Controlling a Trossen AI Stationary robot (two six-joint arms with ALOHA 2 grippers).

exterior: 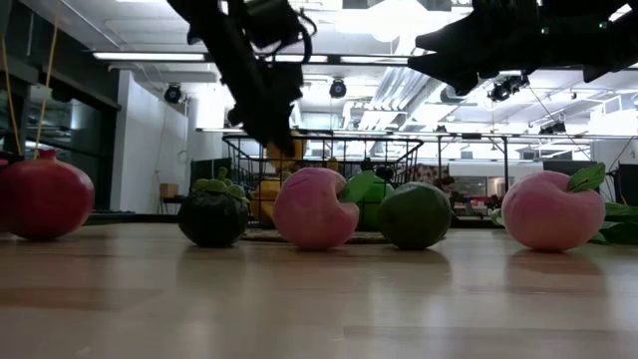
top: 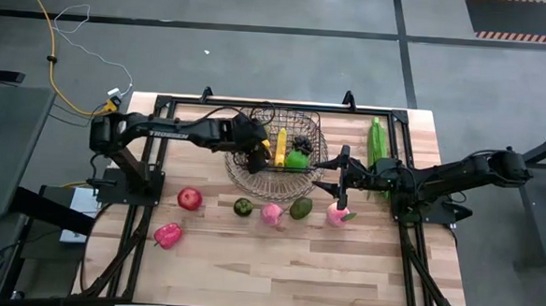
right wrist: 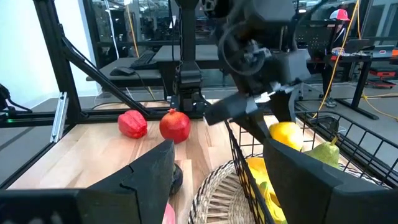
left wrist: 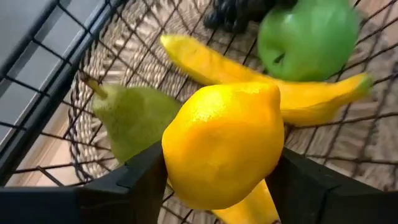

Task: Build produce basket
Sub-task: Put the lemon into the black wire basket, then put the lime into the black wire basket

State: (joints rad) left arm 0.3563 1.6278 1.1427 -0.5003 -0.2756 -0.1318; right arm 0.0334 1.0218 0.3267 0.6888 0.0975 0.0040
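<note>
Wooden surface [top: 248, 264]; basket [top: 244, 175] at its far edge. Left hand [left wrist: 217, 180] pinches lemon [left wrist: 221, 143] over basket, seemingly for dropping beside banana [left wrist: 249, 78]. Right hand [top: 344, 175], fingers spread, waits outside basket's rim.

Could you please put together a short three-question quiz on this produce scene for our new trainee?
1. True or false: the left gripper holds a lemon over the basket.
2. Which lies inside the basket: A) red pepper, B) banana, C) avocado?
3. The right gripper is open or shut?

Key: 1 true; 2 B; 3 open, holding nothing, beside the basket's rim.
</note>
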